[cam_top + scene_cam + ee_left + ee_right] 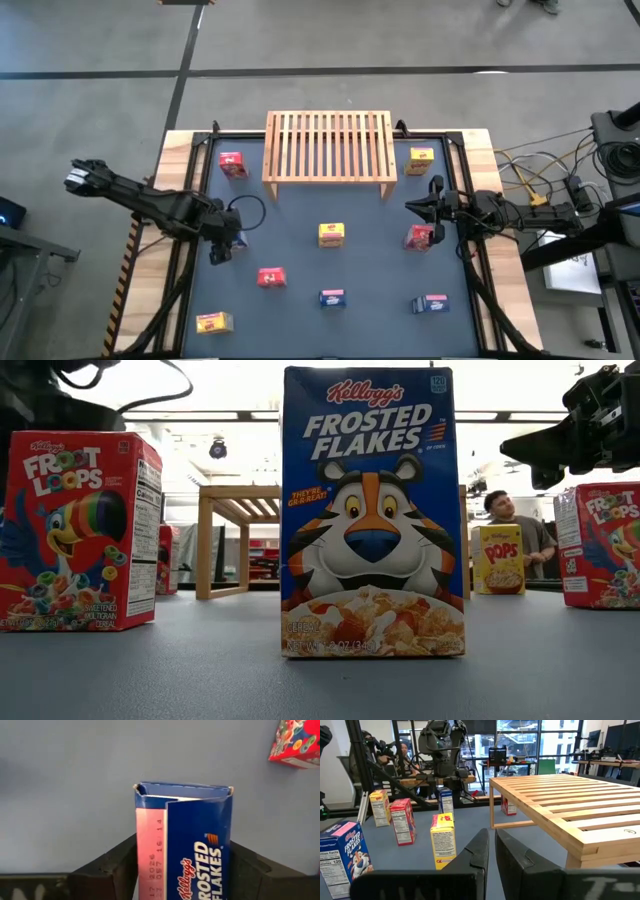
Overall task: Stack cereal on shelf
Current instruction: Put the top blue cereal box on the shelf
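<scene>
Nine small cereal boxes stand on the dark table, none on the shelf (328, 148), a slatted wooden rack at the table's far middle. My left gripper (222, 245) points down over a blue Frosted Flakes box (197, 845) at the left of the table. It is open, one finger on each side of the box's top end. That box stands upright on its bottom end (446, 802). At the table's right, my right gripper (420, 207) hovers level and shut, holding nothing, beside a red box (420, 237). My left gripper comes at the blue box from above, with one finger (117, 867) beside one broad face at the top panel (150, 855) and the other finger by the opposite face. Whether the fingers touch the box I cannot tell. The box stands on the table.
The other boxes are scattered: red (232, 164) and yellow (421, 160) flank the shelf, yellow (331, 234) is in the middle, and red (270, 277), blue (332, 297), blue (431, 303) and yellow (213, 322) stand toward the near edge. A person (520, 525) sits beyond the table.
</scene>
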